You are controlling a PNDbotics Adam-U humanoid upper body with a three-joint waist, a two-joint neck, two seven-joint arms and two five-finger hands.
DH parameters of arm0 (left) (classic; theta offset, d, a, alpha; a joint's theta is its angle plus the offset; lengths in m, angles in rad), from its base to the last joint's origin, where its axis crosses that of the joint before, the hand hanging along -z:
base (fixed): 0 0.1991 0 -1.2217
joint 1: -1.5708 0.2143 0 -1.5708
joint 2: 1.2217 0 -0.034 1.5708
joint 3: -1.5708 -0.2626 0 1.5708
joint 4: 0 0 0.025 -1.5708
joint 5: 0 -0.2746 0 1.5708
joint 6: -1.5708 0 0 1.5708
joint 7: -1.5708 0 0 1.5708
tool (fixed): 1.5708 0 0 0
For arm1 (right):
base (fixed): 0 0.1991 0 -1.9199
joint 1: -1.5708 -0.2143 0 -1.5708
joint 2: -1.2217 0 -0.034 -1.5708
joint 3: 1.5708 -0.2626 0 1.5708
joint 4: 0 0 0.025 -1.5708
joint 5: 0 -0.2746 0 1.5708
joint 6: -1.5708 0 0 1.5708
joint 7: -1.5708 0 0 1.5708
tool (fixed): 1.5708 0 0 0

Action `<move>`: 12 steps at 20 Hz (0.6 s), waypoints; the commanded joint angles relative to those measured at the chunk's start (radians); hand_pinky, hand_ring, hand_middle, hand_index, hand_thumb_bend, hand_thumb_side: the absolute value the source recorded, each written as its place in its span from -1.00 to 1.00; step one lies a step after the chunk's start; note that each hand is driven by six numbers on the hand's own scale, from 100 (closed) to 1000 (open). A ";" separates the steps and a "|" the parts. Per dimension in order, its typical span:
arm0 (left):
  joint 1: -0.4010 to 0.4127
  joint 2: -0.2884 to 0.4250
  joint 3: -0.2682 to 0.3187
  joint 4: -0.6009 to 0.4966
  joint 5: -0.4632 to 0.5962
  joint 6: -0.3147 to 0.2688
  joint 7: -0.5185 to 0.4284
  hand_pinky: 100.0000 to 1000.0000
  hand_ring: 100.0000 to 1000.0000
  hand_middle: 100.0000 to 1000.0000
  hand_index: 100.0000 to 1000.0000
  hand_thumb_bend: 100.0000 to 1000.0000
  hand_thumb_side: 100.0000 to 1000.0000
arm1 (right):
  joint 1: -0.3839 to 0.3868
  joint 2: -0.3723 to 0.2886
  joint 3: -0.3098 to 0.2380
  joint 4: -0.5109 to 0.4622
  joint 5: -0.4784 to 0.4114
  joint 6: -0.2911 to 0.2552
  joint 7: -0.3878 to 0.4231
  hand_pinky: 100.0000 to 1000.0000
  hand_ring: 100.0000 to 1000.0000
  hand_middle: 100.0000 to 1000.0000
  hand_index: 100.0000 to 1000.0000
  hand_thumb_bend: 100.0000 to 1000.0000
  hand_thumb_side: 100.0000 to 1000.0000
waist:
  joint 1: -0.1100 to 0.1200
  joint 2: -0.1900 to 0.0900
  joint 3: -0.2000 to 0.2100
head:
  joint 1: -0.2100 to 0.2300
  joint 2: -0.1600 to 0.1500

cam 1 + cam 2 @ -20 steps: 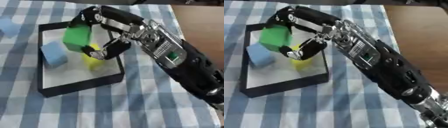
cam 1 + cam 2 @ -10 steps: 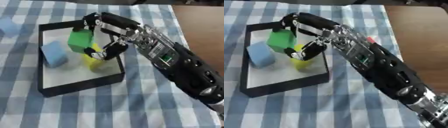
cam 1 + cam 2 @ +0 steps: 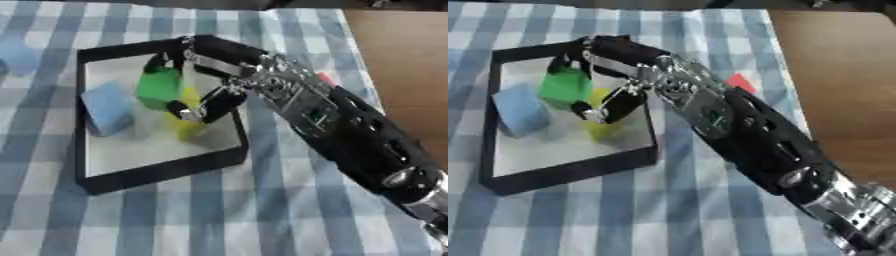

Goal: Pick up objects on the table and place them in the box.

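Fingers: the right hand has its fingers and thumb curled around a green block, pinching it.
Green block: held inside the box, towards its far side.
Yellow block: in the box, just beside the green one.
Blue block: in the box, by its left wall.
Bench: covered by a blue-and-white checked cloth.
Red thing: on the cloth, behind the arm, partly hidden.
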 commanded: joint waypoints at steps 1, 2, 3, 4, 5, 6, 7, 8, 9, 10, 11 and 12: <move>-0.004 0.051 0.016 -0.035 0.012 -0.001 0.019 0.23 0.43 0.36 0.59 -0.28 0.07 | -0.012 -0.005 -0.014 0.001 0.017 -0.015 0.008 0.77 0.34 0.35 0.38 -1.00 -1.00 | 0.019 -0.022 0.003 | -0.005 -0.007; -0.003 0.052 0.017 -0.038 0.013 0.000 0.021 0.23 0.43 0.36 0.59 -0.28 0.07 | -0.012 -0.006 -0.015 0.000 0.020 -0.018 0.008 0.78 0.37 0.37 0.41 -1.00 -1.00 | 0.019 -0.022 0.003 | -0.005 -0.006; -0.001 0.052 0.018 -0.041 0.014 0.001 0.023 0.23 0.43 0.36 0.59 -0.28 0.07 | -0.012 -0.007 -0.015 0.000 0.024 -0.020 0.009 0.81 0.42 0.42 0.46 -1.00 -1.00 | 0.019 -0.023 0.003 | -0.006 -0.006; 0.000 0.051 0.019 -0.043 0.015 0.001 0.024 0.23 0.43 0.36 0.59 -0.28 0.07 | -0.011 -0.007 -0.016 -0.001 0.028 -0.024 0.011 0.81 0.43 0.43 0.47 -1.00 -1.00 | 0.018 -0.023 0.003 | -0.006 -0.007; 0.001 0.051 0.019 -0.044 0.015 0.002 0.024 0.23 0.43 0.36 0.59 -0.28 0.07 | -0.011 -0.008 -0.016 -0.003 0.032 -0.030 0.012 0.78 0.56 0.53 0.58 -1.00 -1.00 | 0.018 -0.023 0.003 | -0.006 -0.007; 0.003 0.050 0.018 -0.045 0.016 0.003 0.024 0.23 0.43 0.36 0.59 -0.28 0.07 | -0.010 -0.008 -0.018 -0.006 0.035 -0.037 0.013 0.78 0.57 0.53 0.59 -1.00 -1.00 | 0.017 -0.023 0.003 | -0.006 -0.008; 0.004 0.050 0.018 -0.045 0.016 0.004 0.023 0.22 0.42 0.36 0.59 -0.28 0.07 | -0.010 -0.009 -0.020 -0.011 0.036 -0.044 0.012 0.79 0.64 0.58 0.66 -1.00 -0.85 | 0.017 -0.023 0.003 | -0.006 -0.008; 0.006 0.049 0.018 -0.045 0.016 0.006 0.021 0.22 0.42 0.36 0.59 -0.28 0.07 | -0.012 -0.011 -0.024 -0.019 0.040 -0.052 0.008 0.80 0.67 0.60 0.69 -1.00 -0.83 | 0.016 -0.023 0.002 | -0.006 -0.007; 0.007 0.049 0.018 -0.046 0.016 0.006 0.021 0.22 0.43 0.36 0.59 -0.27 0.07 | -0.013 -0.013 -0.028 -0.028 0.046 -0.059 0.004 0.81 0.69 0.62 0.74 -1.00 -0.76 | 0.016 -0.023 0.001 | -0.007 -0.007; 0.008 0.049 0.019 -0.046 0.015 0.007 0.021 0.23 0.43 0.36 0.59 -0.27 0.07 | -0.014 -0.015 -0.032 -0.038 0.054 -0.065 -0.001 0.81 0.70 0.63 0.76 -1.00 -0.73 | 0.016 -0.024 0.001 | -0.007 -0.007; 0.008 0.049 0.020 -0.047 0.015 0.007 0.021 0.23 0.43 0.36 0.59 -0.28 0.08 | -0.014 -0.017 -0.036 -0.046 0.062 -0.068 -0.007 0.81 0.70 0.64 0.78 -1.00 -0.68 | 0.015 -0.024 0.001 | -0.008 -0.007; 0.009 0.049 0.021 -0.047 0.014 0.007 0.022 0.23 0.43 0.36 0.59 -0.27 0.07 | -0.015 -0.020 -0.041 -0.056 0.073 -0.069 -0.016 0.82 0.72 0.66 0.80 -1.00 -0.73 | 0.015 -0.024 0.001 | -0.009 -0.006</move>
